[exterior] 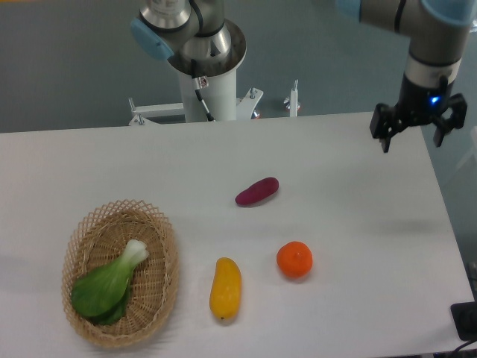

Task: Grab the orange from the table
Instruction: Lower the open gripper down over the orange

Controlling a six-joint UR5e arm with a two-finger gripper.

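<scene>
The orange [294,259] is a small round bright-orange fruit resting on the white table [350,201], right of centre and toward the front. My gripper [412,141] hangs open over the table's far right corner, fingers pointing down with nothing between them. It is well behind and to the right of the orange, and not touching it.
A purple sweet potato [257,192] lies behind and left of the orange. A yellow-orange mango-like fruit [225,288] lies to the orange's left. A wicker basket [160,287] holding a green leafy vegetable [108,284] stands at the front left. The robot's base [207,67] rises behind the table.
</scene>
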